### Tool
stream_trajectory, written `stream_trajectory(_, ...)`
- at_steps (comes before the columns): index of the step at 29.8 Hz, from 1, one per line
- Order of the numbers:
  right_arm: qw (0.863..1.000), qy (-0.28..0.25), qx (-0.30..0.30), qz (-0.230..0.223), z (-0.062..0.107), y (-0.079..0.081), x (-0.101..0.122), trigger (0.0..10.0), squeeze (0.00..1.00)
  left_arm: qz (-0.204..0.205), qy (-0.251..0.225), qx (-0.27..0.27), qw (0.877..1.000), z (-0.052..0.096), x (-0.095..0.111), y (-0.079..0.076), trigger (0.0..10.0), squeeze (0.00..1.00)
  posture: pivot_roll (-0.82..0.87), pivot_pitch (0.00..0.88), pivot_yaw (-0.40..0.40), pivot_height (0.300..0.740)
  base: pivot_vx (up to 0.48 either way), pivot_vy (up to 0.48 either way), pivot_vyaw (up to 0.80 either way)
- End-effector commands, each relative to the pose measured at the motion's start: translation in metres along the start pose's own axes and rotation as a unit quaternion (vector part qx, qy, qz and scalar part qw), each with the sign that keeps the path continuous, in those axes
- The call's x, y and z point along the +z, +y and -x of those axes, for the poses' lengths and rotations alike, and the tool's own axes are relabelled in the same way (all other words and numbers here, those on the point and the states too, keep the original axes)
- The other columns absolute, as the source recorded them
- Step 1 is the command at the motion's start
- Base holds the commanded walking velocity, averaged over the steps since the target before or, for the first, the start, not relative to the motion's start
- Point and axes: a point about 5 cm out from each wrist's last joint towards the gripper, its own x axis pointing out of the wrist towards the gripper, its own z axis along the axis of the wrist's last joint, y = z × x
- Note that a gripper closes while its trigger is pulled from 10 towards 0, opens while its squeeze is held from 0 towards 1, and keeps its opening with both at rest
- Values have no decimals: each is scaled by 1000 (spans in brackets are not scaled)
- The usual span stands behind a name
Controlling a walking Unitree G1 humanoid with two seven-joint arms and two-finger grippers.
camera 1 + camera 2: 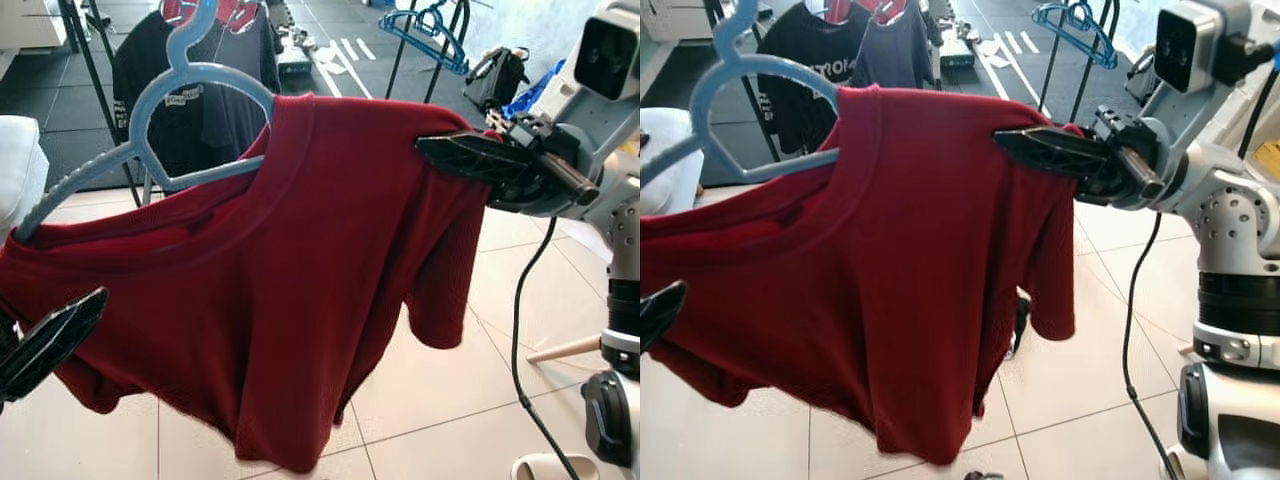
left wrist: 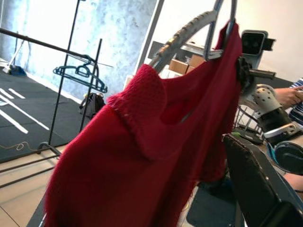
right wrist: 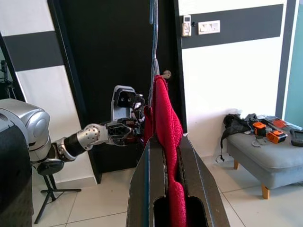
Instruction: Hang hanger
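The red T-shirt (image 1: 300, 270) hangs on a light blue hanger (image 1: 160, 120), held up between both arms. The right gripper (image 1: 470, 160) pinches one shoulder to keep it spread. Whether the left gripper (image 1: 50, 335) fingers are pinching, I cannot tell. The clothes rack (image 1: 100, 90) stands behind the hanger.

From the head, your two eye views looked forward and down, close on the red shirt (image 1: 300, 270), with the right eye view set slightly rightward. Your left wrist view faced across the shirt toward the right arm. Your right wrist view looked along its fingers (image 3: 199, 189) toward the left arm.
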Motion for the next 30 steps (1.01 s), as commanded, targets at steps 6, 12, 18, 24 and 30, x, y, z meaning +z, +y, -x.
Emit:
stream_trajectory(6, 999, -36, 17, 31, 1, 7, 19, 0, 0, 22, 47, 22, 998, 7, -22, 1, 10000, 0, -22, 162, -92, 740, 0, 0, 0)
stream_trajectory(12, 998, -44, 12, 35, 9, 8, 25, 0, 0, 37, 51, 41, 997, 20, -28, 3, 4941, 0, -24, 163, -92, 740, 0, 0, 0)
stream_trajectory(18, 998, -48, 8, 37, 15, 6, 25, 0, 0, 33, 45, 66, 996, 26, -31, 8, 0, 0, -22, 160, -89, 740, 0, 0, 0)
stream_trajectory(24, 998, -50, 6, 39, 19, 5, 24, 0, 0, 17, 35, 99, 994, 27, -30, 17, 0, 0, -23, 158, -88, 740, 0, 0, 0)
stream_trajectory(30, 998, -43, 2, 36, 21, 6, 25, 0, 0, -47, 0, 204, 978, 34, -18, 43, 0, 0, -27, 156, -86, 740, 0, 0, 0)
